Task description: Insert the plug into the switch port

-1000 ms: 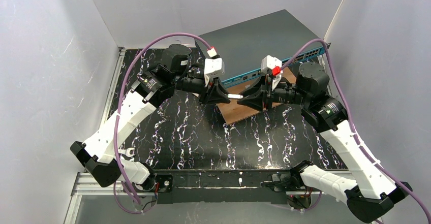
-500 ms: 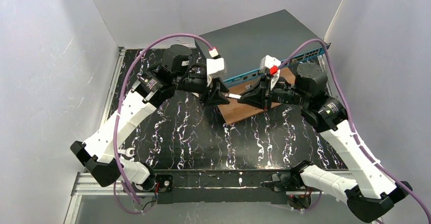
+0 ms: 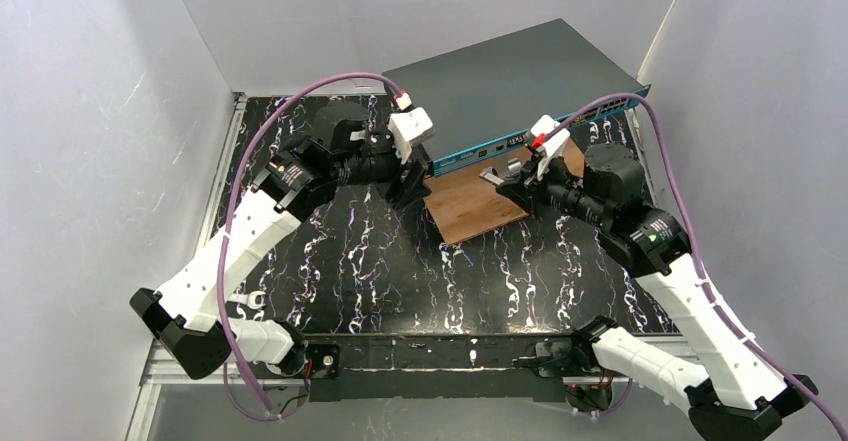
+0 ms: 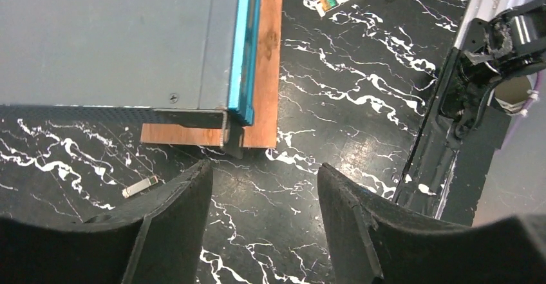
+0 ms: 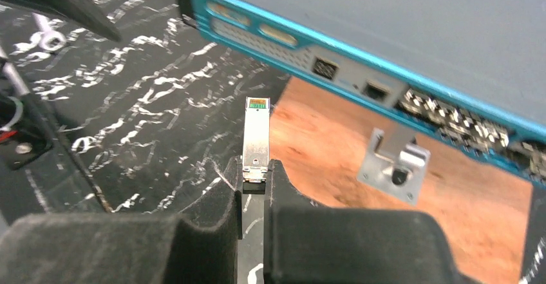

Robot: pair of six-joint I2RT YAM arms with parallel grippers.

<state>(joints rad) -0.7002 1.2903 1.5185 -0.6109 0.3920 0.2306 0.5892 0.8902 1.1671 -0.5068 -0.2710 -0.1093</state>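
The plug [image 5: 255, 136], a slim silver module with a green-tipped end, stands pinched between the fingers of my right gripper [image 5: 255, 171], which is shut on its rear end. It points toward the teal front strip [image 5: 290, 36] of the switch [image 3: 510, 76], short of the sockets [image 5: 325, 68]. From above, the right gripper [image 3: 503, 179] hovers over the wooden board's [image 3: 470, 206] right part with the plug [image 3: 490, 175] sticking out to the left. My left gripper [image 4: 264, 187] is open and holds nothing, low over the black table near the switch's left corner [image 4: 225, 113].
A silver metal bracket [image 5: 394, 165] sits on the wooden board [image 5: 322, 149] in front of the switch. A small metal piece [image 4: 140, 186] lies on the marbled table left of the left gripper. Grey walls enclose the table on three sides.
The left gripper let go of the plug, opened and drew back to the left. The right gripper shut on the plug and carried it right, toward the switch front.
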